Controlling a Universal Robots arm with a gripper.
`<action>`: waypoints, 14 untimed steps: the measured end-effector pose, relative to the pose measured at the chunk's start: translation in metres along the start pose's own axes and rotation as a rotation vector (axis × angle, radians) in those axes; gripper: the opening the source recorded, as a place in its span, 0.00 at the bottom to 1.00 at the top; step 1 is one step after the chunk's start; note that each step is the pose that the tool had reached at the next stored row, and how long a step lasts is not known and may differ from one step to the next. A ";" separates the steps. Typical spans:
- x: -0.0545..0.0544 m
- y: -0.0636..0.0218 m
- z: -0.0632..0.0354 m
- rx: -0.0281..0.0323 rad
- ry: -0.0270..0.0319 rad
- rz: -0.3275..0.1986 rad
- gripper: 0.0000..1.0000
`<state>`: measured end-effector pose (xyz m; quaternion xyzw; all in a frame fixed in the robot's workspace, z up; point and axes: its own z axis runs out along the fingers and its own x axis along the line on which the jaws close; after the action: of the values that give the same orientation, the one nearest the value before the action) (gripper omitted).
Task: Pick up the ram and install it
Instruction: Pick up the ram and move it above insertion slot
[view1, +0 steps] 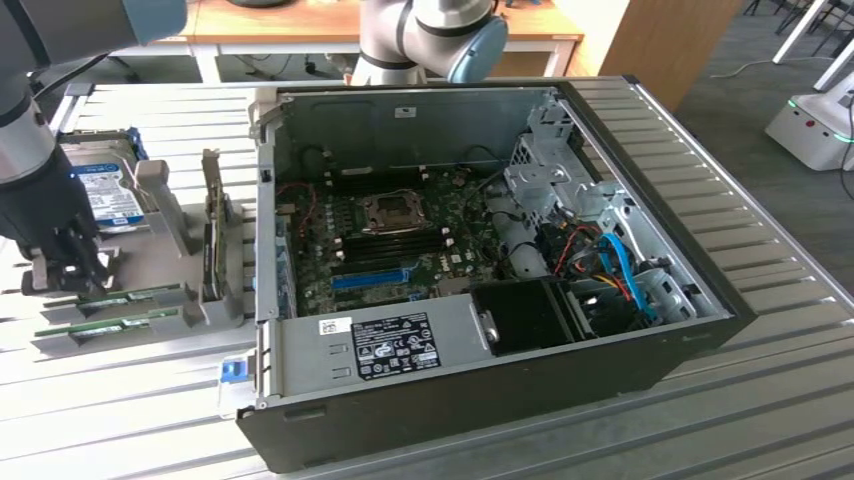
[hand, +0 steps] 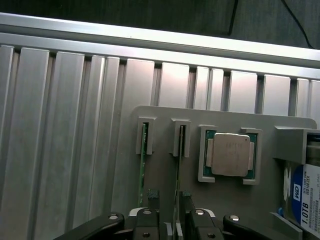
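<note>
Exterior view: my gripper (view1: 64, 278) hangs over the grey tray (view1: 94, 345) by the table's (view1: 761, 400) edge at the exterior view's left. The ram (view1: 134, 295) sits slotted there, unlifted, well apart from the open computer (view1: 534, 385).

Wrist view: jaws open, fingers (hand: 151, 196) either side of the ram.

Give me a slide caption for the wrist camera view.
Open gripper straddles the ram, standing beside a second stick in a grey holder, with processor and hard drive alongside.
</note>
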<state>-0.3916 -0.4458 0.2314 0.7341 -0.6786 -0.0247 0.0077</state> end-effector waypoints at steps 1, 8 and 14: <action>0.002 0.0002 0.0000 0.0000 -0.0001 0.000 0.30; 0.014 0.0011 -0.0003 0.0001 -0.0008 0.000 0.30; 0.017 0.0014 -0.0004 0.0001 -0.0010 0.000 0.30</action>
<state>-0.3916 -0.4632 0.2314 0.7341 -0.6786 -0.0250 0.0073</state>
